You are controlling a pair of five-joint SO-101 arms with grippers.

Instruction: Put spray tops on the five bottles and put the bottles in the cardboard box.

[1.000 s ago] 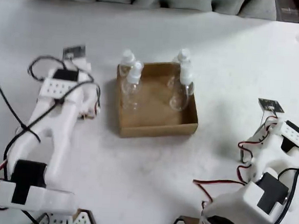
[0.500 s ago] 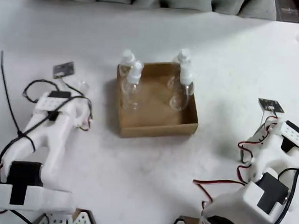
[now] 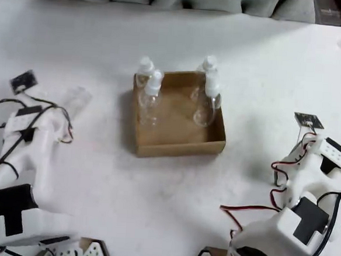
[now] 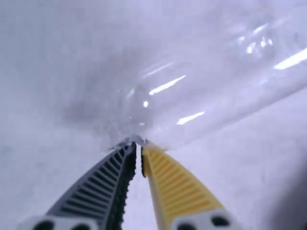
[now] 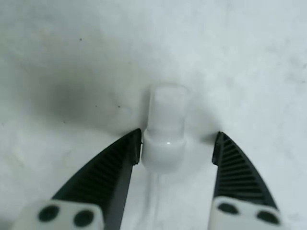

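Observation:
A cardboard box [image 3: 181,145] sits mid-table with several clear bottles [image 3: 151,100] standing in it, each with a white spray top. A bare clear bottle [image 3: 77,97] lies on its side on the table, left of the box. In the left wrist view that clear bottle [image 4: 206,91] tapers down to my left gripper [image 4: 139,143], whose fingers are pinched shut at its narrow end. My right gripper [image 5: 177,136] stands open low over the table at the right, astride a white spray top [image 5: 165,139] that touches one finger.
The left arm [image 3: 22,153] lies along the table's left edge and the right arm [image 3: 314,167] sits at the right edge. Cables trail from both. White table surface spreads in front of and behind the box.
The left arm has swung left and toward the near edge, away from the box, and the lying clear bottle has shifted left with it. The right arm and the box have not moved.

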